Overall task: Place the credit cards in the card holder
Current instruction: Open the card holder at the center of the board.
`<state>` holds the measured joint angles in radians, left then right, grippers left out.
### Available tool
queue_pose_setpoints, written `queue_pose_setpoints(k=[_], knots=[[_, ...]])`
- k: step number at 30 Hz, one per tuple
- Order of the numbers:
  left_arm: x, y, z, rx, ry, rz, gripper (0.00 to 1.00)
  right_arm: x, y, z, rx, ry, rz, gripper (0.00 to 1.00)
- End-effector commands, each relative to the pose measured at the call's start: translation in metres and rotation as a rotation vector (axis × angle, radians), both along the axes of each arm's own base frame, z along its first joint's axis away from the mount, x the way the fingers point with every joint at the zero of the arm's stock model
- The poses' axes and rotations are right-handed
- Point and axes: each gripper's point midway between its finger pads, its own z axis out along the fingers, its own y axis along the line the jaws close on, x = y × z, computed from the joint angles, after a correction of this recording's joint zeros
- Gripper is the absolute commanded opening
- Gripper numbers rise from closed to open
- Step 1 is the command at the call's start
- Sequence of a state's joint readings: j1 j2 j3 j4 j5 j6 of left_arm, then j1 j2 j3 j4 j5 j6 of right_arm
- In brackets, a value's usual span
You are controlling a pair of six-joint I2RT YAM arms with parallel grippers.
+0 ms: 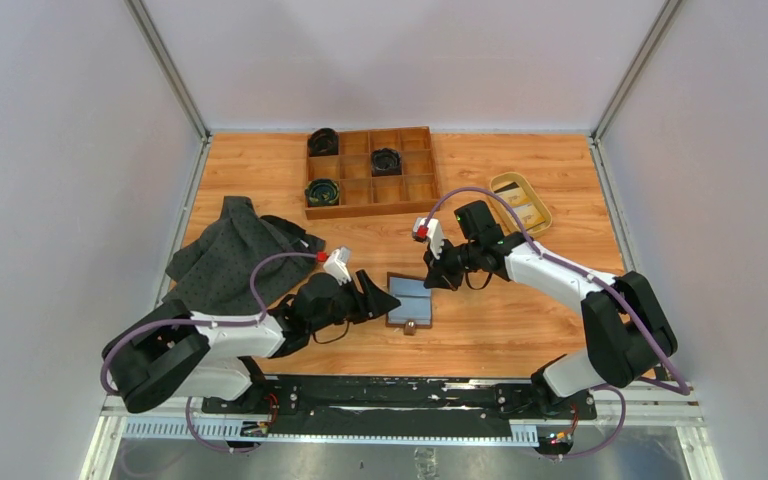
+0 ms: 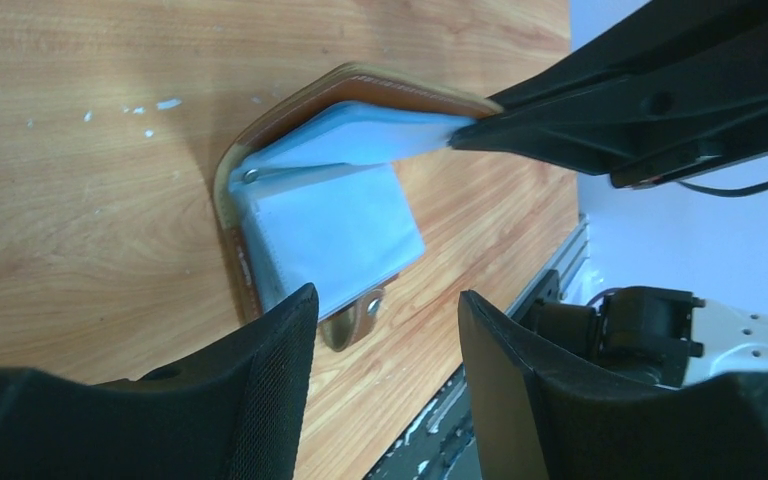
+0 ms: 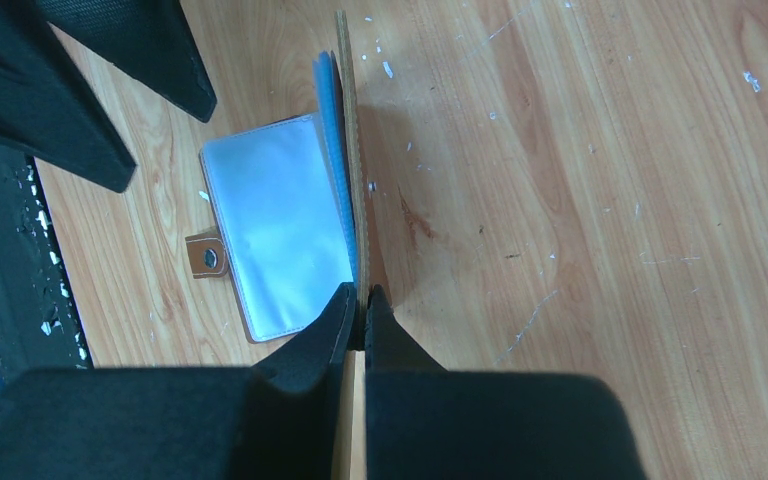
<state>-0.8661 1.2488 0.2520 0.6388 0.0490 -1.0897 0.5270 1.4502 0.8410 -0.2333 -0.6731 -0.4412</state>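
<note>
Wood-grain table [image 1: 520, 320] takes up most of the top view, and the risks sit in its lower middle. A grey cloth [image 1: 230, 255] lies at centre left and a wooden compartment tray [image 1: 372, 211] at top centre; I judge both to be out of the way.

The card holder [image 1: 409, 298] lies open between the two arms. One half is flat on the wood with its pale sleeves up, and the other half stands nearly upright. The right gripper [image 3: 362, 300] is clamped on the edge of that raised leather cover. The pinch is narrow and close to the rim, so I worry the cover could slip free and flop shut.

The left gripper [image 2: 385, 295] hangs just beside the flat half with its fingers apart and nothing between them. Nothing pins that half, so any pull from the right arm could drag or lift the whole holder.

At upper right of the top view sits a tan dish [image 1: 497, 184], well apart from the holder. The credit cards [image 1: 522, 205] seem to lie in it, though they are too small to count. Fetching one with the left arm would mean reaching past the right arm, so the arms could collide.

The snap tab [image 3: 205, 258] juts out at the flat half's edge, where I think a finger could snag it.
</note>
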Motion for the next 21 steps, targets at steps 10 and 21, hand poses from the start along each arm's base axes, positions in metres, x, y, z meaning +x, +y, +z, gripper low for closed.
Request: queue_pose_setpoints(k=[10,21], knots=[[0.008,-0.004,-0.028,0.063,0.082,0.031,0.53,-0.003,-0.002,-0.002,0.000,0.024,0.014,0.01],[0.009,-0.005,-0.029,0.091,0.076,0.021,0.46,-0.003,-0.002,-0.003,-0.002,0.026,0.016,0.01]])
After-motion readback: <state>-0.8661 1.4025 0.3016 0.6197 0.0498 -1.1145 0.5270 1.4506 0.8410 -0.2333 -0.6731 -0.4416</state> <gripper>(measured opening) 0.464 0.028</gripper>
